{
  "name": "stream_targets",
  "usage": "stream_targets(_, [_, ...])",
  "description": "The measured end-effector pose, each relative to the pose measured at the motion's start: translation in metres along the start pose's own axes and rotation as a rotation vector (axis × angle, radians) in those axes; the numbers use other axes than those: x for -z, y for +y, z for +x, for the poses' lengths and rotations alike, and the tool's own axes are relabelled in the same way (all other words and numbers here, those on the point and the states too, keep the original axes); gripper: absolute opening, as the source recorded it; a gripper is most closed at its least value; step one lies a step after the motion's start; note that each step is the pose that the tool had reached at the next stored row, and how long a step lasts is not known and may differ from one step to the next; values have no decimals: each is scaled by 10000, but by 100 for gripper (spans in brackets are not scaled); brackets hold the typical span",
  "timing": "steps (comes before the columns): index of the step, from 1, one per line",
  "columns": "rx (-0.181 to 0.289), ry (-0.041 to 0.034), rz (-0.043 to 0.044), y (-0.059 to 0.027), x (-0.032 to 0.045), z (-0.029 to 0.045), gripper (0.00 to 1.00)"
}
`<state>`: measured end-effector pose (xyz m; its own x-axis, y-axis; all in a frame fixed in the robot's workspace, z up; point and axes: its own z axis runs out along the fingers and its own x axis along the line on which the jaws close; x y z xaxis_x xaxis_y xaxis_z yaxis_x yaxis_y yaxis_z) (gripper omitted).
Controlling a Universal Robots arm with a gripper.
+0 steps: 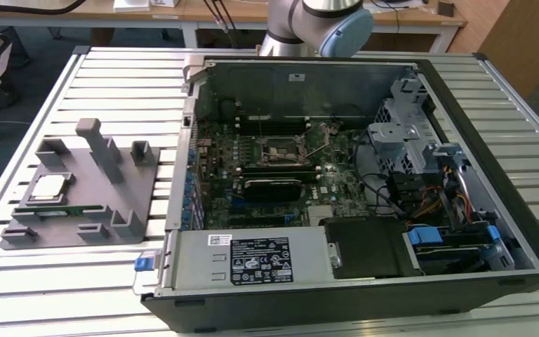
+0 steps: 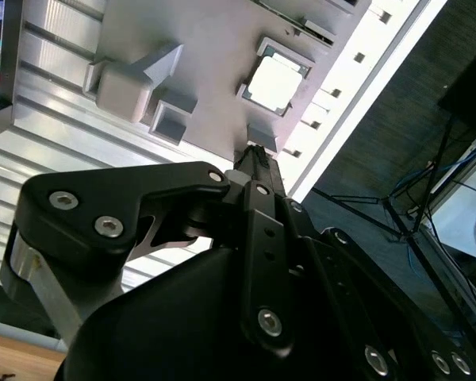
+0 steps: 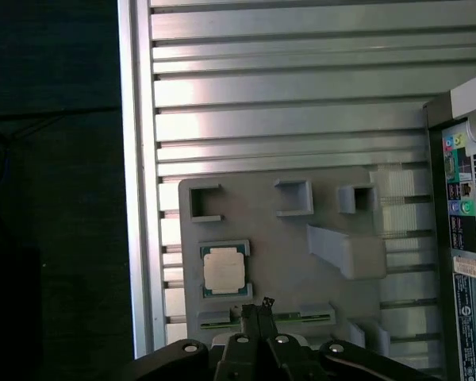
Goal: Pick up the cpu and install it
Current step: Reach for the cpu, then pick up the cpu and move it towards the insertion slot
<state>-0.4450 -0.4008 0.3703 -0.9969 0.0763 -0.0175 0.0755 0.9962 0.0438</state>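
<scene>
- Exterior view: the cpu [image 1: 48, 188] lies flat in a shallow pocket of the grey holder [image 1: 110, 179]. This holder sits on the ribbed metal table [image 1: 110, 77] at the exterior view's left, close beside the open computer case [image 1: 457, 105].
- First wrist view: the gripper [image 3: 259, 306] hangs above the holder with its jaws drawn together on nothing. Its tip lines up with the thin green memory stick [image 3: 309, 317], near the cpu but not over it.
- We judge the step in hand to be the approach for the pick. To do it well, we would centre the tip over the chip, square the jaws to two opposite edges, and part them wider than the chip before going down.
- Materials: the cpu shows a flat, silvery, faintly reflective lid on a darker green rim. It looks thin and hard and offers only its edges for grip, so we would close gently and keep it level.
- The holder looks like matt moulded plastic with raised blocks and corner walls. We would keep the gripper clear of these.
</scene>
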Motion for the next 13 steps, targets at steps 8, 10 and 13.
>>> stream_targets(8, [0,-1,0,-4,-11,38,11])
stream_targets(10, [1,1,2,-4,-12,39,11])
stream_targets(13, [0,0,4,-4,-16,39,11])
